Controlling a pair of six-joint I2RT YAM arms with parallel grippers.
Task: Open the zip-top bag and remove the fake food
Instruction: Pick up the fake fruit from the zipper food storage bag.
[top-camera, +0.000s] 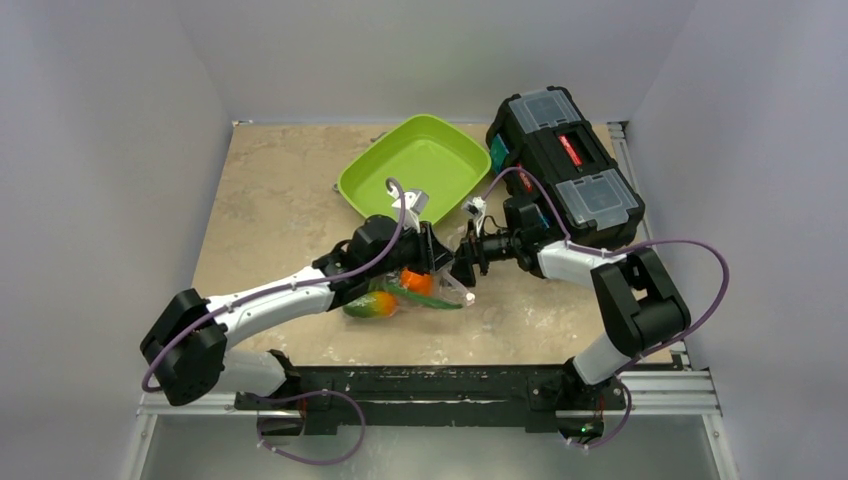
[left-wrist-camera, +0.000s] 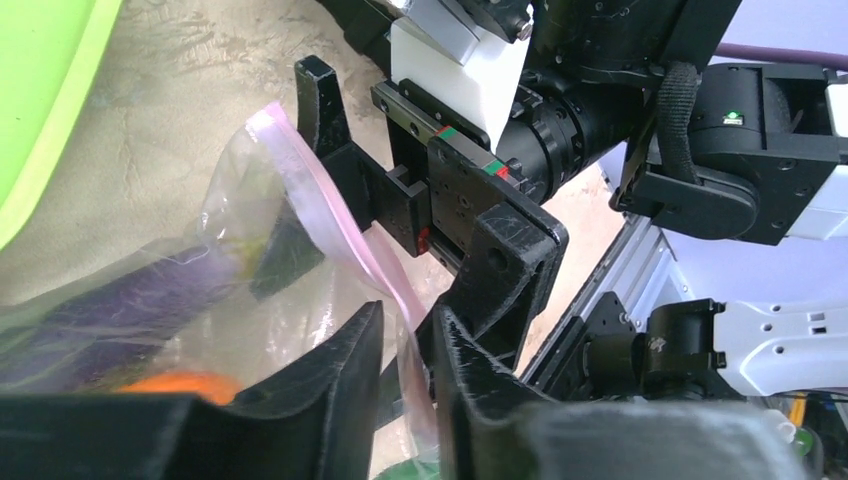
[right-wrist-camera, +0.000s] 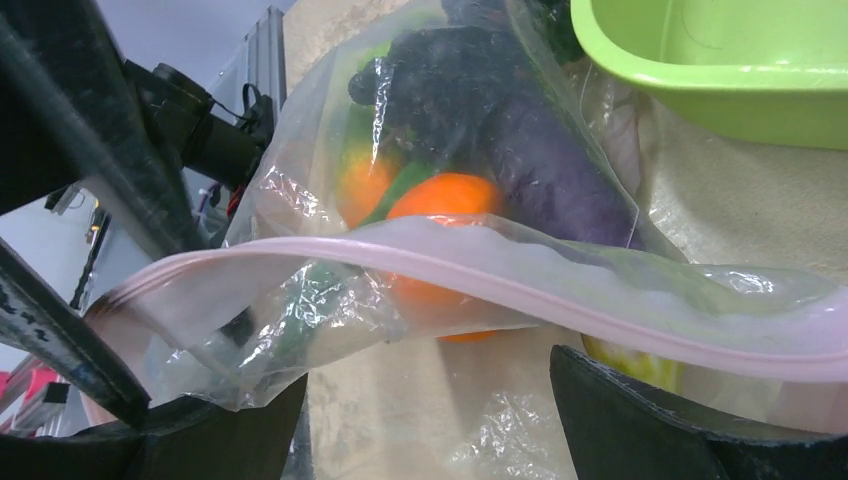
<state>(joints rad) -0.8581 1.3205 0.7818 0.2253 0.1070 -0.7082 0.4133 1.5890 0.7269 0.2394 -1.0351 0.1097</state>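
The zip-top bag (top-camera: 440, 292), fake food (right-wrist-camera: 450, 200) inside, at 6 o'clock of the green tray (top-camera: 352, 186), is pinched narrowly by the left gripper (left-wrist-camera: 408, 320), right gripper (right-wrist-camera: 425, 380) spread wide; both walls could be caught together if it is closed here.

Top external: fixed, high behind the robot, looking down and toward the far side. Wide shot from well back, whole table (top-camera: 270, 210) in frame. Left wrist: rides the left arm (top-camera: 270, 300), aimed right along the table, very close. Left gripper (left-wrist-camera: 408, 335) fills the bottom edge, right gripper (left-wrist-camera: 385, 200) is dead ahead. Right wrist: low over the table, aimed left, closer still, own fingers (right-wrist-camera: 640, 420) in the bottom corners. The two wrist views face each other. All three share the zip-top bag (right-wrist-camera: 450, 265) at mid-table and the green tray (top-camera: 360, 185) on the far side.
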